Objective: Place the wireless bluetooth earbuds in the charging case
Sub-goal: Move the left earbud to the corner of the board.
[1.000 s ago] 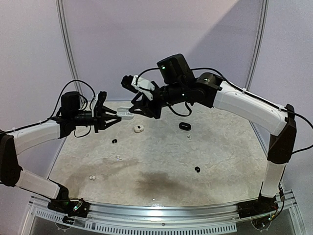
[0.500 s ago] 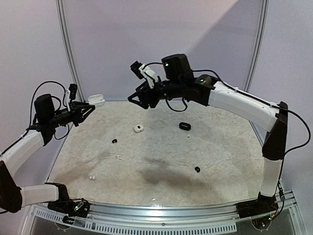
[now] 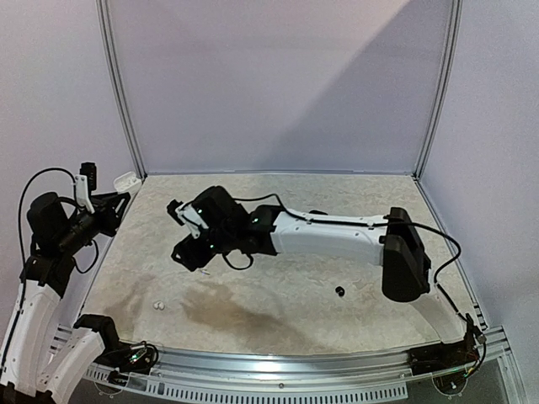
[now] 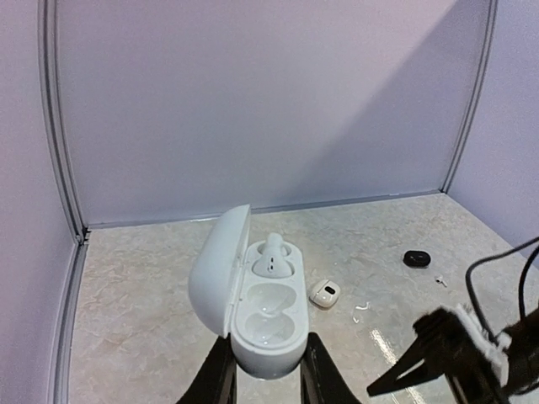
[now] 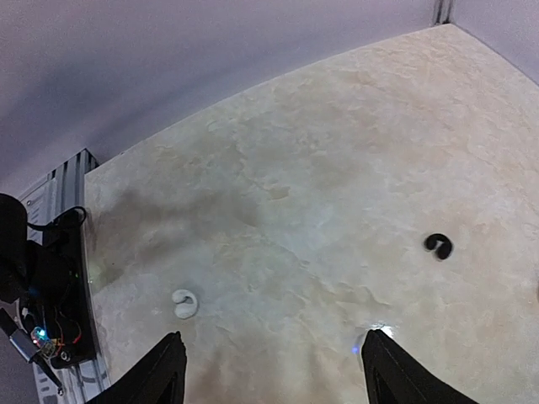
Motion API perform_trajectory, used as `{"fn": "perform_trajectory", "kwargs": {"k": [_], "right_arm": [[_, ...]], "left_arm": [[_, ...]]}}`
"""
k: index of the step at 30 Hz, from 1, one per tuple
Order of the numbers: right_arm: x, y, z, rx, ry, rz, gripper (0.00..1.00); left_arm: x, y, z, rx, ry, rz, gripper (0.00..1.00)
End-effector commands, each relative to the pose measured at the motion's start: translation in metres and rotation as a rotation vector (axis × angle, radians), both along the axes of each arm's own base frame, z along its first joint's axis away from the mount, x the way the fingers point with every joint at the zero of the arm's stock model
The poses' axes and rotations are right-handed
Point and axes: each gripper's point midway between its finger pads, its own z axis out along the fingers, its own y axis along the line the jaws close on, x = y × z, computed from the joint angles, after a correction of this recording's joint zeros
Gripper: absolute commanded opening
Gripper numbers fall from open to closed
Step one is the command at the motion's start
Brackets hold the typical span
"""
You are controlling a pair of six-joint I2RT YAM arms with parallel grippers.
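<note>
The wireless bluetooth earbuds are spread out. One white earbud (image 4: 274,252) sits in the far socket of the open white charging case (image 4: 265,324). A second white earbud (image 3: 157,305) lies on the tabletop (image 3: 253,328) toward the near-left corner, close to the aluminium rail (image 3: 278,364). A black earbud (image 3: 339,291) lies right of centre near the front.

The left gripper (image 4: 268,341) is clamped on the near end of the case and holds it in the air at the table's left edge, beside the left metal post (image 3: 118,93), with the lid tipped open to the left.

The right gripper (image 5: 276,333) has its jaws spread wide with nothing between them. Its arm stretches across the left half of the table, and the second white earbud lies just ahead of its left finger (image 5: 164,370).

The front centre of the table is open, bare surface.

Toward the back lie a small white case (image 4: 324,293) and, well apart from it, a black case (image 4: 416,258).

The surface is beige and marbled, enclosed by pale lilac walls (image 3: 278,84) at the back and sides.
</note>
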Motion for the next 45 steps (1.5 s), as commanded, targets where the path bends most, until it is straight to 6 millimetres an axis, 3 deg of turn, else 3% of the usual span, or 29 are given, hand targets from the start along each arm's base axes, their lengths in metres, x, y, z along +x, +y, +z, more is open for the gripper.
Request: {"fn": "perform_trajectory", "kwargs": {"k": [1,6,11,14,22,26,29,39,45], "right_arm": [[-0.040,0.035,-0.030,0.001,-0.026,0.041,0.75],[-0.058,0.054,-0.064,0.016,-0.053,0.079,0.94],[-0.075,0.075,-0.085,0.060,-0.128,0.139,0.94],[-0.064,0.078,-0.103,0.039,-0.173,0.096,0.91],[-0.060,0.075,-0.142,-0.020,-0.234,0.116,0.74],[-0.072,0.073,-0.160,-0.068,-0.268,0.170,0.62],[-0.081,0.075,-0.164,-0.078,-0.296,0.221,0.58],[-0.095,0.081,-0.162,-0.034,-0.259,0.284,0.29],[-0.097,0.079,-0.163,-0.035,-0.230,0.288,0.24]], "left_arm": [[-0.010,0.014,-0.027,0.037,0.082,0.079,0.00],[-0.017,0.011,-0.033,0.029,0.099,0.064,0.00],[-0.019,0.005,-0.033,0.030,0.100,0.034,0.00],[-0.020,0.003,-0.033,0.036,0.100,0.024,0.00],[-0.020,0.001,-0.033,0.043,0.098,0.014,0.00],[-0.020,0.001,-0.033,0.054,0.094,0.015,0.00],[-0.020,0.001,-0.034,0.059,0.095,0.016,0.00],[-0.020,0.002,-0.036,0.070,0.100,0.022,0.00],[-0.021,0.003,-0.037,0.073,0.101,0.025,0.00]]}}
